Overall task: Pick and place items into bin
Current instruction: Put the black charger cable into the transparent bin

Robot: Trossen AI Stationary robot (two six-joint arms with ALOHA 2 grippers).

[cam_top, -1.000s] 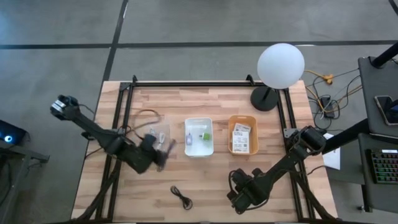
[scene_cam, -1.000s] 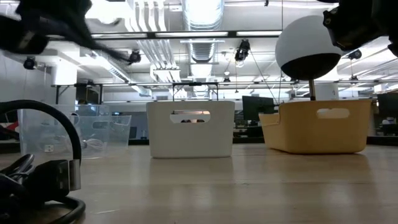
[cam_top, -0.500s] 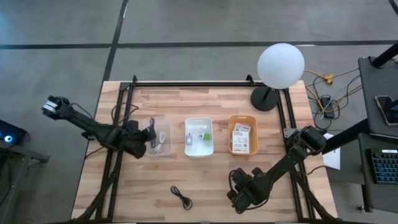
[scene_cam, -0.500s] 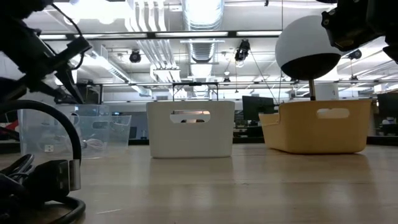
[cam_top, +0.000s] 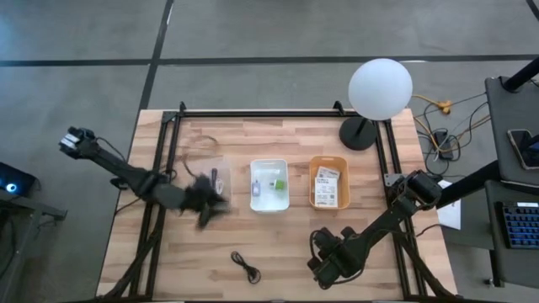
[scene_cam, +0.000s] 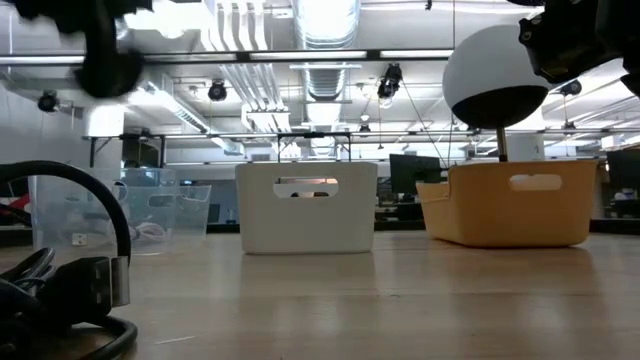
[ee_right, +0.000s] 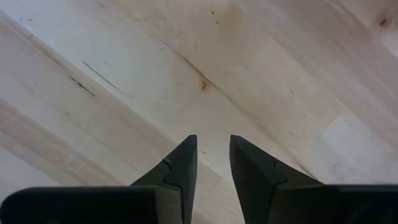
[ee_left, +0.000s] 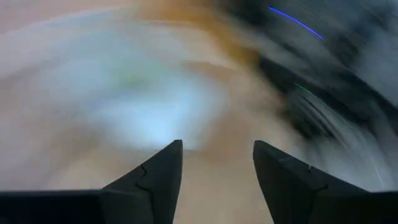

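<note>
The left claw (cam_top: pixel 212 204), half a second ago at the clear bin's (cam_top: pixel 221 168) left edge, now sits blurred at its near edge, fingers wide and empty. The right claw (cam_top: pixel 324 271) rests low over the surface (cam_top: pixel 286 244), fingers narrow, holding nothing. Three bins stand in a row; one black cable (cam_top: pixel 245 267) lies on the wood nearby.

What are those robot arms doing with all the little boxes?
They are sorting small things into bins. The left gripper is beside the clear bin, its fingers apart with nothing between them. The white bin and the yellow bin already hold items. A black cable lies on the table. The right gripper waits low near the front edge, holding nothing.
</note>
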